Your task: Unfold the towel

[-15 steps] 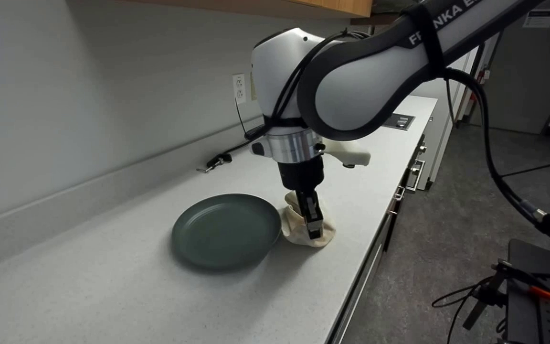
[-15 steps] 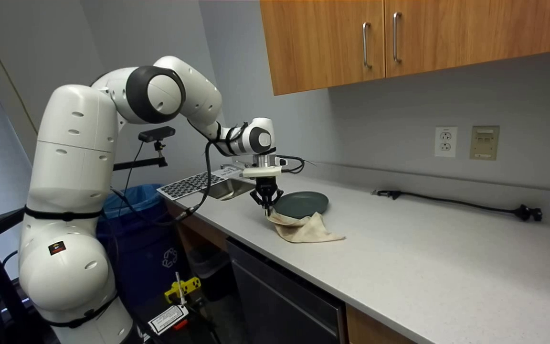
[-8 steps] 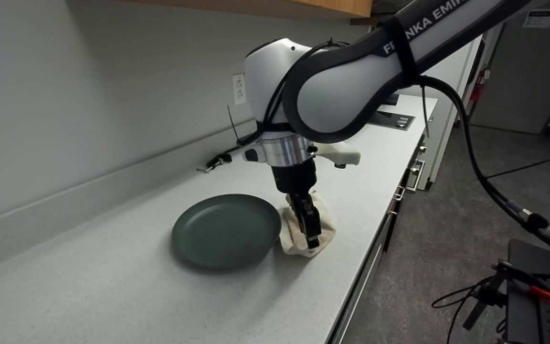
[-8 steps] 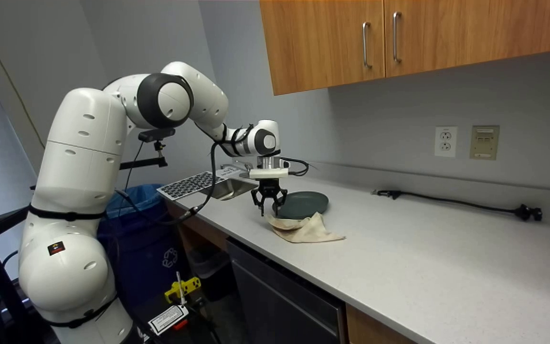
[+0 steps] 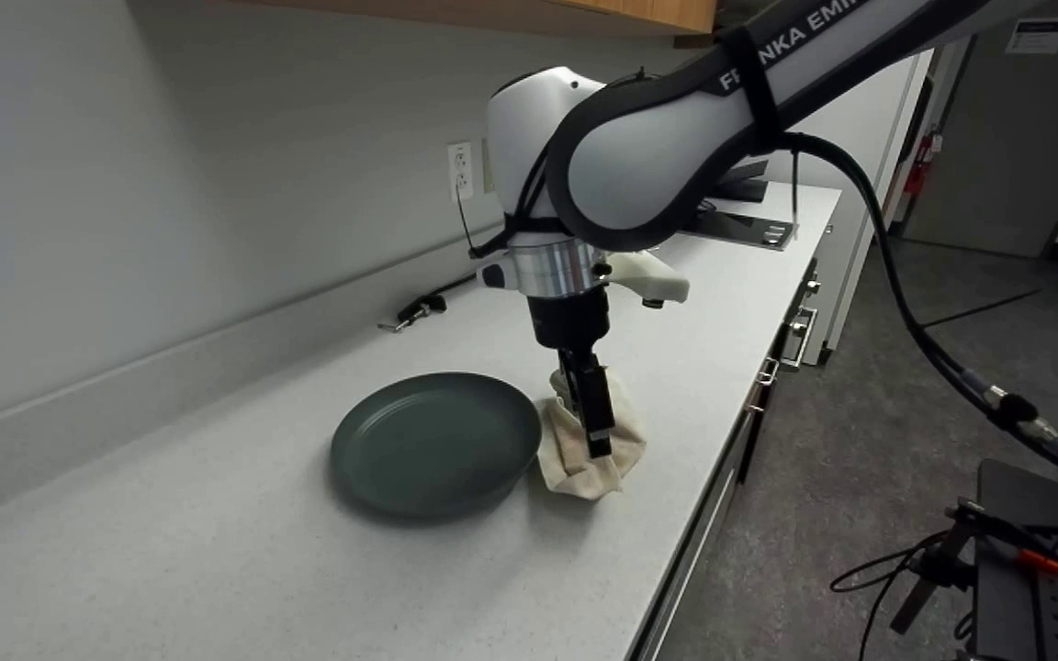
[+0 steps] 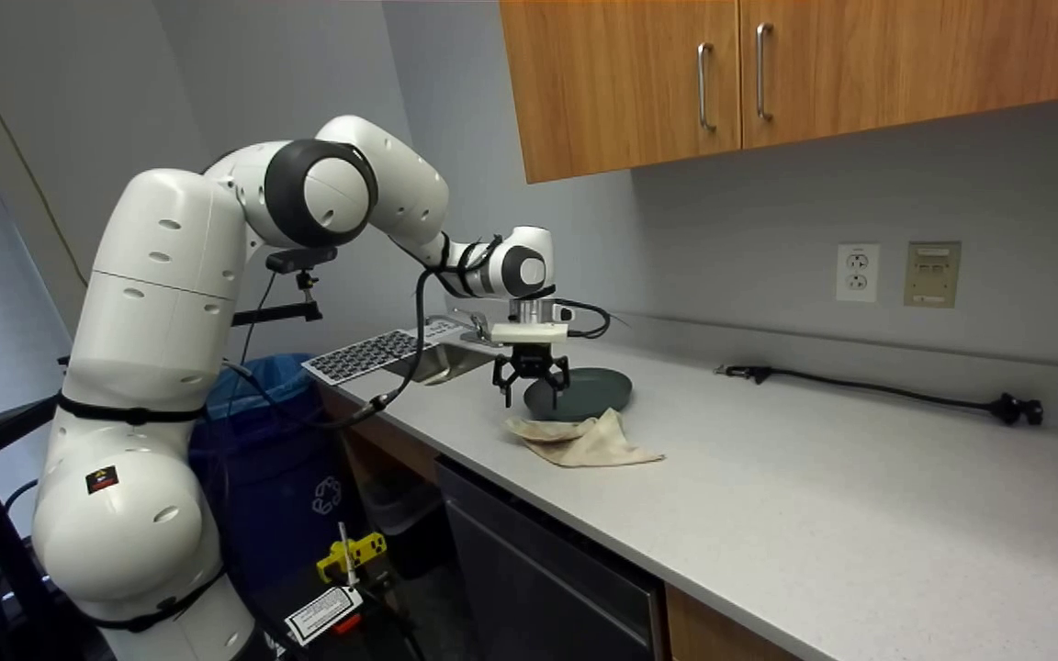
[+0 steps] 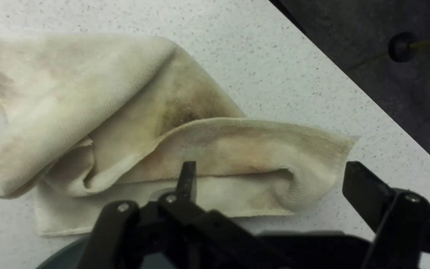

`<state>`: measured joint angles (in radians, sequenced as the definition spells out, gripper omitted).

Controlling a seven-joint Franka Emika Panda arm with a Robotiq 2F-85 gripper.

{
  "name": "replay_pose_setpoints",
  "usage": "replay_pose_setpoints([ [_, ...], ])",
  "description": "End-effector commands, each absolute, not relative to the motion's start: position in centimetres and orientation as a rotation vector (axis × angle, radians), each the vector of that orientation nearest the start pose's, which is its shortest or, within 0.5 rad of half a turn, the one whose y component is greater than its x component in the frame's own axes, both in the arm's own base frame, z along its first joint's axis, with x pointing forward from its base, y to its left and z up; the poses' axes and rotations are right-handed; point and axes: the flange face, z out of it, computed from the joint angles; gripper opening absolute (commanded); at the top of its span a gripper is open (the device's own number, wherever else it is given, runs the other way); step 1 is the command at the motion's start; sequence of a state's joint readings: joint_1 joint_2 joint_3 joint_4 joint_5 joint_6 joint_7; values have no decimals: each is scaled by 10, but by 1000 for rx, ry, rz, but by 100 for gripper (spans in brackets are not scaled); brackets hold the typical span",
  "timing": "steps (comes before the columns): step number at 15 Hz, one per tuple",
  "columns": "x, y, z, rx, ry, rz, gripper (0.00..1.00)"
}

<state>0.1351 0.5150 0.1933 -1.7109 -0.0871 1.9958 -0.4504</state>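
Floppy, light towel (image 7: 147,127) imo
My gripper (image 7: 271,168) sits wide, empty; I'd pinch the flap edge (image 7: 233,129) opposite the plate (image 5: 437,445).

My wrist view looks down, v. close, on towel (image 7: 69,86); both ext. views, farther back, angled down, share plate (image 5: 437,445).

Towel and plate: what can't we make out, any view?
Wrist view: the towel runs off the picture's left edge; its inner layers hide under folds.
In an exterior view: part of the plate is behind the pincer.
Wrist view: most of the plate is past the bottom edge or behind the pincer.
Wrist view: can't tell if towel and plate touch; the pincer covers much of the line between them.
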Motion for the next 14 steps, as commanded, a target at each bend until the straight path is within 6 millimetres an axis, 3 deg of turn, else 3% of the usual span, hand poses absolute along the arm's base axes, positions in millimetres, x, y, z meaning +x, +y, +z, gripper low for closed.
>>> replay_pose_setpoints([
  [1, 633, 158, 271, -2847, -989, 252, 100],
  [9, 660, 116, 229, -2827, -700, 189, 94],
  [11, 665, 111, 224, -2819, -644, 170, 83],
  [12, 667, 108, 223, -2817, -619, 159, 65],
  [14, 672, 103, 222, -2818, -577, 140, 53],
])
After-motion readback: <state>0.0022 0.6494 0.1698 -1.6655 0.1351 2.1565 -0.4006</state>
